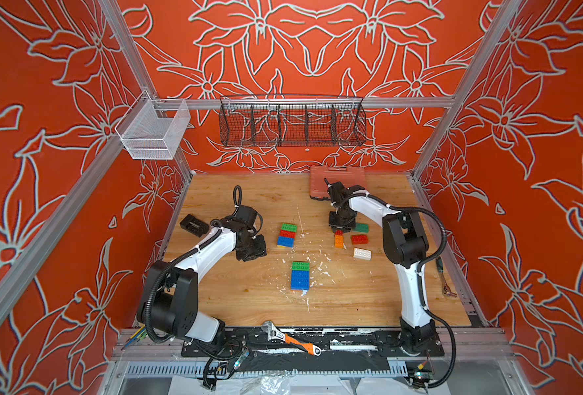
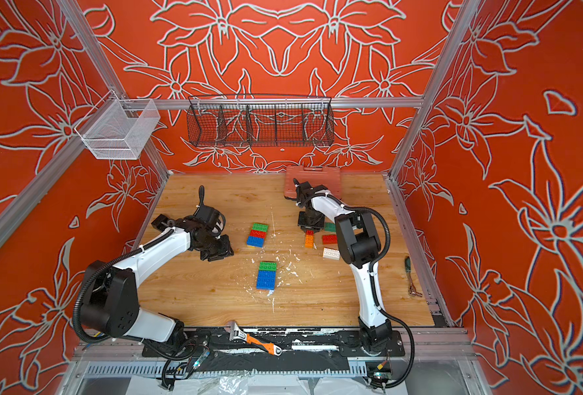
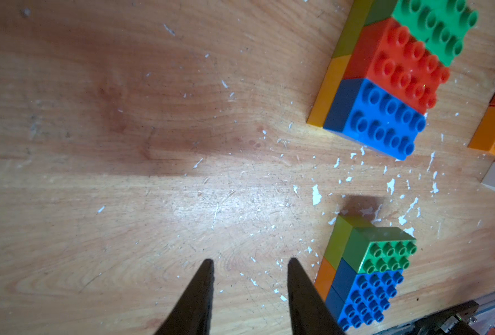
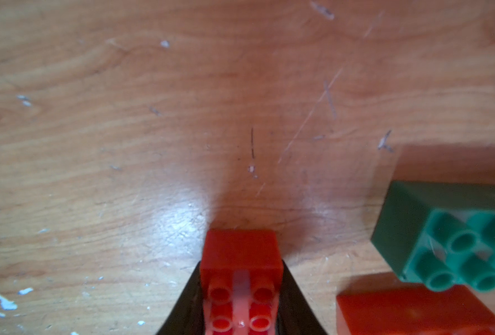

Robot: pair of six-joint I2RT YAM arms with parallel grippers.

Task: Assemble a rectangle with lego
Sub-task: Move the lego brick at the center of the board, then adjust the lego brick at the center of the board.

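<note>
Clutter beside right gripper (image 4: pixel 242 265): dark green brick (image 4: pixel 443 232), larger red brick (image 4: pixel 414 313). It clamps a small red brick (image 4: pixel 240 252), seemingly four-studded; left gripper (image 3: pixel 250 261) gapes.

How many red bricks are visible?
3: middle red brick of the tricolour row; small red brick in the right gripper; loose red brick near the white brick. Others may be hidden.

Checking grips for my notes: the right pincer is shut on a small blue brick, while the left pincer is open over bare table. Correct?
No. The brick in the right pincer is red, not blue; the right wrist view shows it clamped between the jaws. The rest holds: the left pincer is open over bare table.
</note>
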